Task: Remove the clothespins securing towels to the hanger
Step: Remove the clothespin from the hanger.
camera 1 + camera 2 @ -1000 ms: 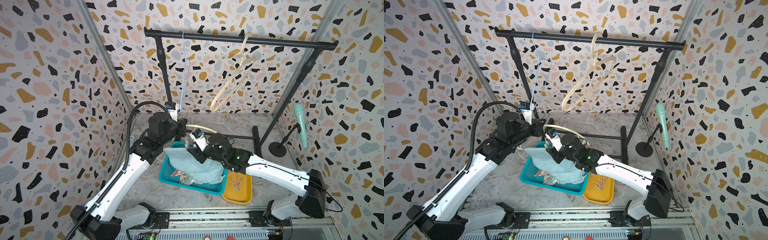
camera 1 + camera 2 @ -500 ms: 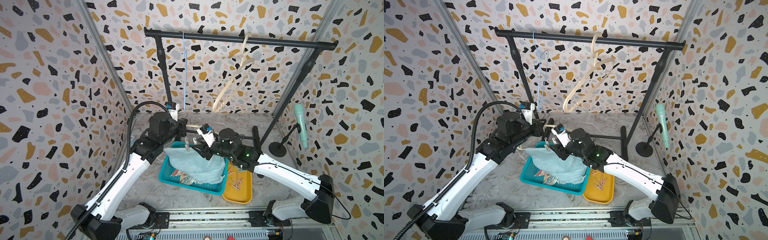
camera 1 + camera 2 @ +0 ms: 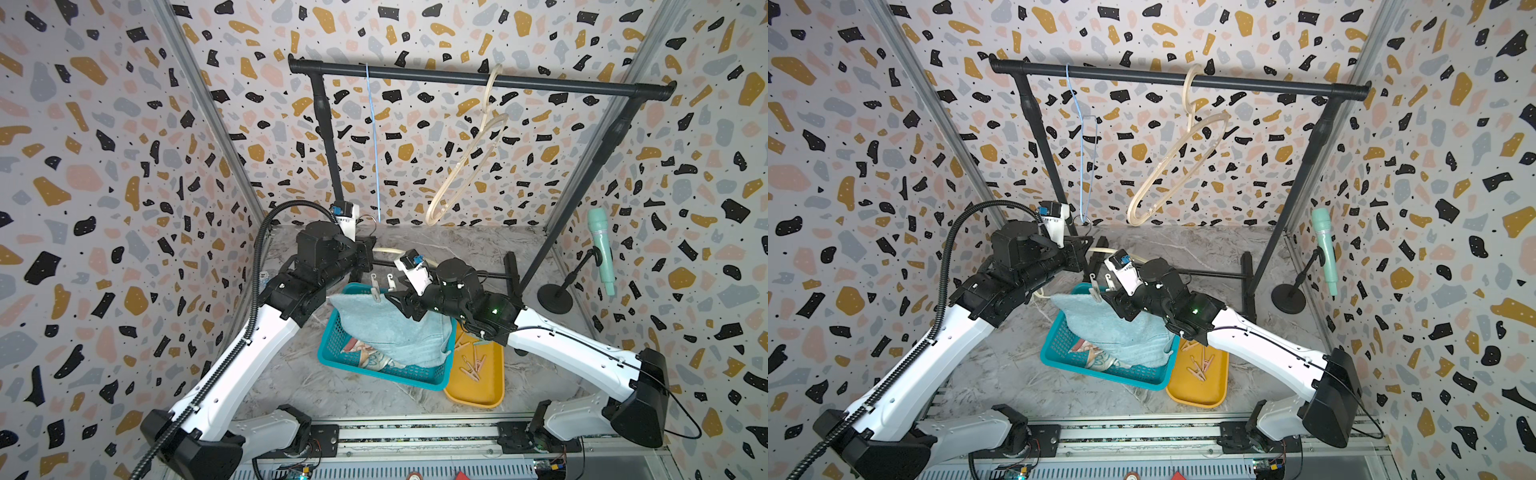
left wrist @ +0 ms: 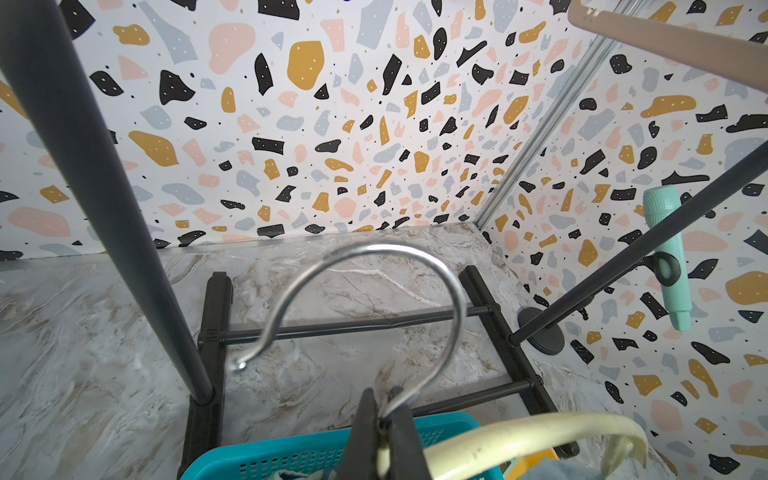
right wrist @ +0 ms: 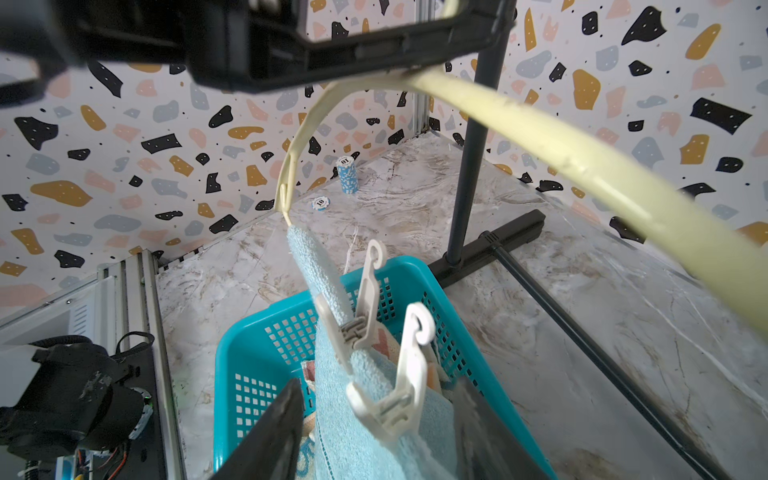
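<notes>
While outstretched, right arm (image 3: 561, 336) at towel (image 3: 395, 328).

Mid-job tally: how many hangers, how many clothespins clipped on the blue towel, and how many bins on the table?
Hangers: 3 (blue wire hanger and beige hanger on the rail, cream hanger in the left pincer)
White clothespins on the blue towel: 2
Bins: 2 (teal basket, yellow tray)
Total: 7

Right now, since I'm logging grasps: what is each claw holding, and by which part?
The left claw is shut on the cream hanger at its neck, below the metal hook. The right claw holds nothing, open around a white clothespin.
</notes>
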Tool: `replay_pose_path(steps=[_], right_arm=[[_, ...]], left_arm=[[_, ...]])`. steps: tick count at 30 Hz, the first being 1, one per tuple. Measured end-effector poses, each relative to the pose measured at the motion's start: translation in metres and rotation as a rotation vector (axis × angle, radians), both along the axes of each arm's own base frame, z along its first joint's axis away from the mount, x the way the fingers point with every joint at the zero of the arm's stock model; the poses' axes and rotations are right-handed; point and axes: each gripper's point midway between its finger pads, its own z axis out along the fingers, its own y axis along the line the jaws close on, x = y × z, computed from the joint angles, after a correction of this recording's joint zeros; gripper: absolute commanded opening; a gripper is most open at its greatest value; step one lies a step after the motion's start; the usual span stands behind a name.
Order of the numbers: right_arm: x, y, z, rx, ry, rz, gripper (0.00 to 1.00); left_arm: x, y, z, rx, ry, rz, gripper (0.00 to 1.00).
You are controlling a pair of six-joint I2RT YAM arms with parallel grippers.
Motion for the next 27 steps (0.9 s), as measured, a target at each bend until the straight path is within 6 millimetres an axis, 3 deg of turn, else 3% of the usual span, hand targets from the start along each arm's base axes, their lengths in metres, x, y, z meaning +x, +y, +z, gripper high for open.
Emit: replay_pose_path(steps=[7, 10, 14, 27], right_arm=[[0.003, 0.006, -0.016, -0.038, 0.009, 0.008, 0.57], [0.003, 0.008, -0.020, -0.046, 0.011, 0.019, 0.52], [0.000, 0.011, -0.019, -0.037, 0.013, 0.042, 0.47], [0.008, 0.004, -0.015, -0.004, 0.039, 0.087, 0.46]], left_arm=[[-0.001, -0.002, -0.002, 0.000, 0.010, -0.011, 0.00], [-0.002, -0.004, -0.003, -0.001, 0.013, -0.019, 0.00], [-0.003, -0.005, -0.003, -0.003, 0.013, -0.025, 0.00], [-0.003, -0.014, -0.002, -0.010, 0.027, -0.067, 0.00]])
